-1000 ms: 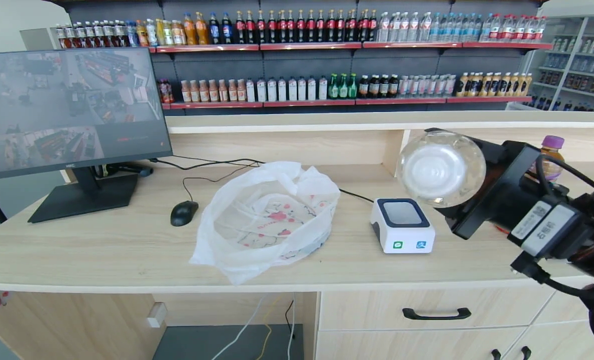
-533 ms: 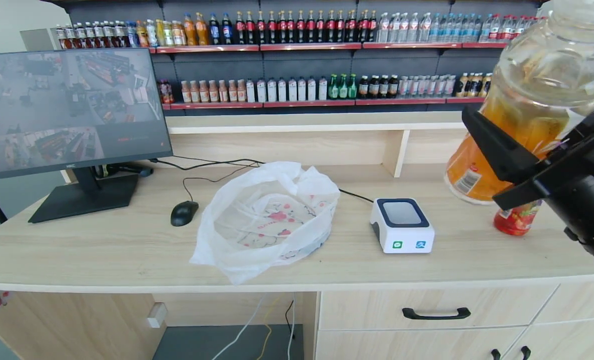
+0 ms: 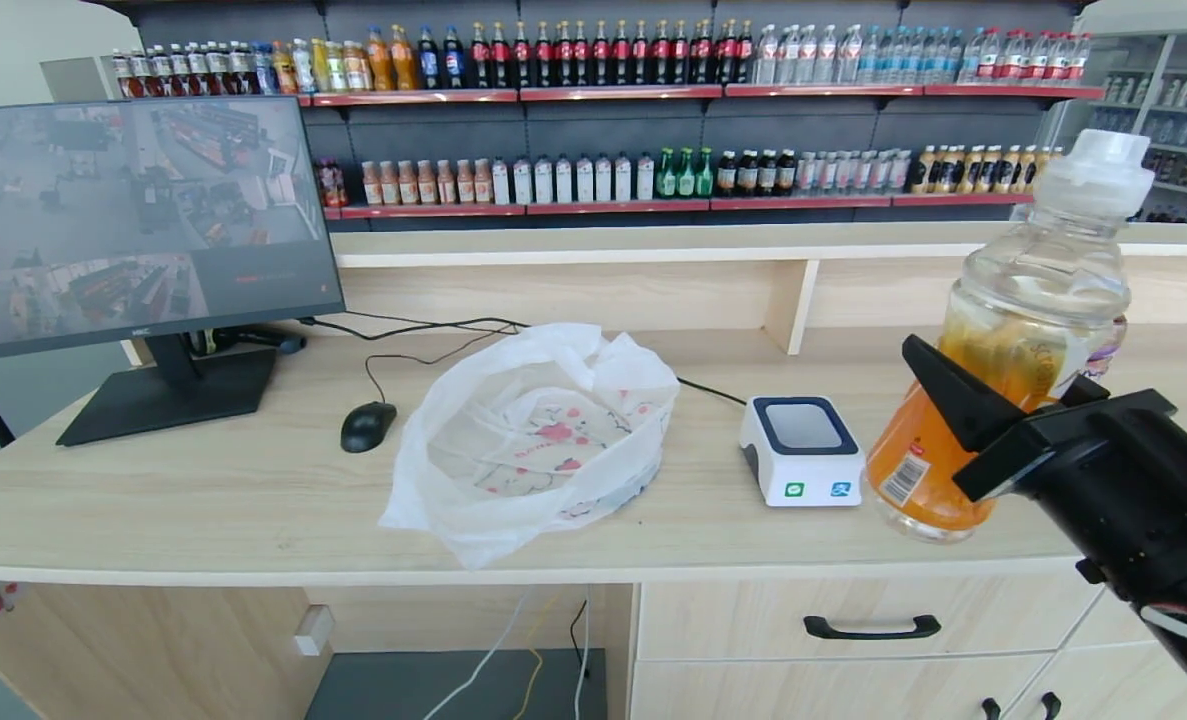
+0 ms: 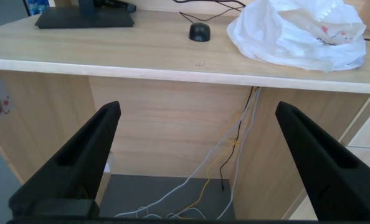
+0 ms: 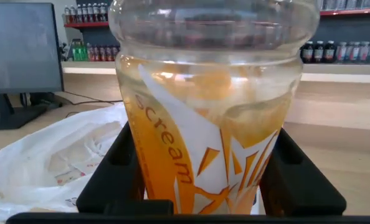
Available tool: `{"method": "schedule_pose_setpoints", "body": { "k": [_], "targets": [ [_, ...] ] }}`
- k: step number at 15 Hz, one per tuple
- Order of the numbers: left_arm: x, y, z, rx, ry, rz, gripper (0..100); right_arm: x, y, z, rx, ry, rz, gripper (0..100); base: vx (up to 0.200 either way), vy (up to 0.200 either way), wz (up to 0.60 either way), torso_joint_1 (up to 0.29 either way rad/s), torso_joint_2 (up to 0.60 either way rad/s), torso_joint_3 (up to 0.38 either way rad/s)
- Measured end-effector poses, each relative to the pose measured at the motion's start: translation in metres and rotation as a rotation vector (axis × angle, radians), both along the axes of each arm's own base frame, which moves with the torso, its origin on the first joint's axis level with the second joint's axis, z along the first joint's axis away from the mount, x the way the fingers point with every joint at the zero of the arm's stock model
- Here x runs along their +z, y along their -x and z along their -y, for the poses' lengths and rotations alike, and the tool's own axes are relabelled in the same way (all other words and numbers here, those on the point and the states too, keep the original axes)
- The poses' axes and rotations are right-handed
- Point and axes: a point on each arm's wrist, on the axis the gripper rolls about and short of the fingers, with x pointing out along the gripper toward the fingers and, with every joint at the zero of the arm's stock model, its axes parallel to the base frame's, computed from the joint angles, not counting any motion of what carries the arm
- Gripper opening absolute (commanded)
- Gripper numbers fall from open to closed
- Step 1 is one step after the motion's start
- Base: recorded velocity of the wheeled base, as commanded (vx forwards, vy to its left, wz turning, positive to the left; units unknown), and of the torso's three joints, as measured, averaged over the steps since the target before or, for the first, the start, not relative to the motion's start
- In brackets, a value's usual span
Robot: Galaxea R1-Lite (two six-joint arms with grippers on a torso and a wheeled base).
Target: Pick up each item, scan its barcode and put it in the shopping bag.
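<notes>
Shop checkout, shelves of bottled drinks [image 3: 613,92], wooden counter [image 3: 203,480], scanner [image 3: 803,450]

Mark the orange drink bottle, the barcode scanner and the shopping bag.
orange drink bottle [image 3: 1013,335]: head view, mid body
barcode scanner [image 3: 803,428]: head view, scan window
shopping bag [image 3: 538,440]: head view, printed inner side

juice bottle [image 5: 210,124] cap cut off, monitor [image 3: 133,220] edge cropped

Lighting: bright, even, overhead. Shadows: soft beneath shopping bag [image 3: 533,440] on desk [image 3: 253,500]. Glare: pale wash on monitor [image 3: 133,220]. Edges: slight bowing.
</notes>
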Motion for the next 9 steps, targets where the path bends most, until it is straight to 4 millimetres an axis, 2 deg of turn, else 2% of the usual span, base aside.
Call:
{"method": "schedule_pose_setpoints", "body": {
  "k": [3,9],
  "targets": [
    [0.0001,0.0,0.0,0.0,0.0,0.0,100,-0.0061,0.0008,0.0024,-0.005,0.006,-0.026,0,0.0,0.0,0.0,0.0,0.0,0.0],
    [0.0002,0.0001,0.0,0.0,0.001,0.001,100,-0.0071,-0.0065,0.0093,-0.055,0.015,-0.028,0,0.0,0.2,0.0,0.003,0.0,0.002]
  ]
}}
